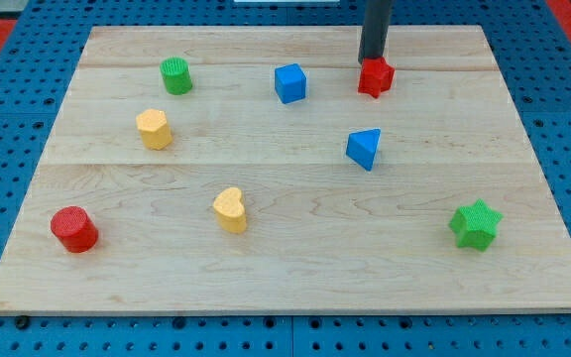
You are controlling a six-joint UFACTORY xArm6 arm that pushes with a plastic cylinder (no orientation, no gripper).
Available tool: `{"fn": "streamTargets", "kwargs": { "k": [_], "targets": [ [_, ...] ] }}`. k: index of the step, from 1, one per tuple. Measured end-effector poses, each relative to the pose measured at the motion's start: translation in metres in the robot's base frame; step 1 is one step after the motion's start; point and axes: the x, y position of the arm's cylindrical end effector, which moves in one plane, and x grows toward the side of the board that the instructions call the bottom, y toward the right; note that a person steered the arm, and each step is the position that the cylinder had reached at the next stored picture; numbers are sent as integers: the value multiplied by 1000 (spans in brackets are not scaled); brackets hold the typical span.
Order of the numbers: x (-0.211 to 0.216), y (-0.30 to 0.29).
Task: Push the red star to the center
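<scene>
Sitting near the view's top edge, right of the middle, the small red star-shaped block (376, 77) is well away from where it has to end up. My tip (373, 59), the lower end of the dark straight rod, is planted right behind it on the top side, touching or all but touching; the star hides the very contact. The tool is a plain rod with nothing to open or close, so it holds nothing and only leans on the block. That placement makes sense, I'd say: the center of the pale wooden desk (285, 288) lies toward the view's bottom and a little left, so a shove from above sends the star that way.

Watch the traffic, though. The blue triangular block (364, 148) sits just below the star, near a straight downward line, and the blue cube (289, 83) stands to its left, so the lane runs between them.

Further out: a green cylinder (175, 75) at upper left, a yellow hexagonal block (154, 129) below it, a yellow heart (230, 209) lower middle, a red cylinder (73, 229) bottom left, a green star (475, 223) bottom right.
</scene>
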Motion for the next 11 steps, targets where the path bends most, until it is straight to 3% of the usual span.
{"fn": "streamTargets", "kwargs": {
  "k": [2, 3, 5, 7, 8, 10, 11],
  "targets": [
    [-26, 41],
    [-18, 61],
    [60, 11],
    [7, 12],
    [1, -6],
    [72, -78],
    [80, -127]
  ]
}}
